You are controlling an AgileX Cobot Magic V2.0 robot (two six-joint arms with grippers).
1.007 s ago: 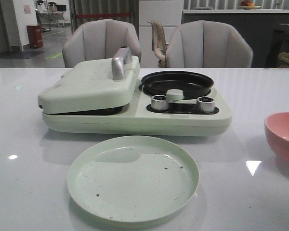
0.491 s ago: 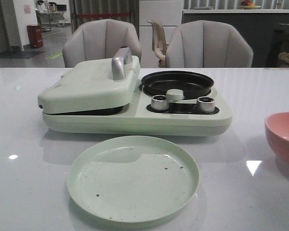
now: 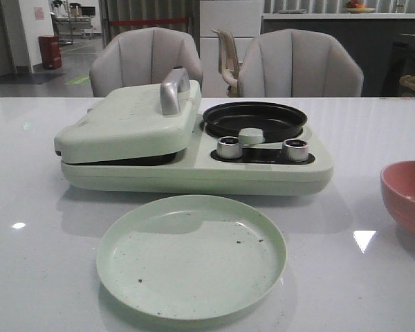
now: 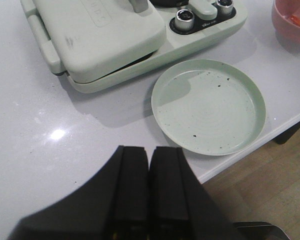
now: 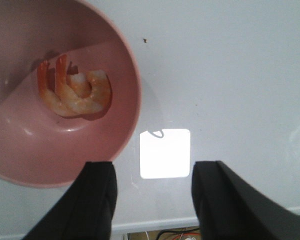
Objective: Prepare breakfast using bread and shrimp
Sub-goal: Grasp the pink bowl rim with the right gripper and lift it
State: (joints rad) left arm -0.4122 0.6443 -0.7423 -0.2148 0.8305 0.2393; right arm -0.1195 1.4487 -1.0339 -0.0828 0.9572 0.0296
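The shrimp [image 5: 75, 93], orange-pink and curled, lie in a pink bowl [image 5: 20, 155]. The bowl also shows at the right edge of the front view [image 3: 408, 197] and in the left wrist view [image 4: 292, 22]. My right gripper [image 5: 152, 172] is open and empty, above the table beside the bowl's rim. My left gripper [image 4: 149, 165] is shut and empty, above the table's front part, near the pale green plate [image 4: 208, 114]. The plate [image 3: 191, 254] is empty but for dark crumbs. No bread is in view. Neither gripper shows in the front view.
A pale green breakfast maker [image 3: 194, 149] stands mid-table, its sandwich lid [image 3: 128, 124] not fully closed, with a silver handle [image 3: 173, 90]. A black round pan [image 3: 254, 119] and two silver knobs [image 3: 228, 146] are on its right part. Two chairs stand behind the table.
The pink bowl looks darker now, as if shaded. Nothing else has visibly moved.
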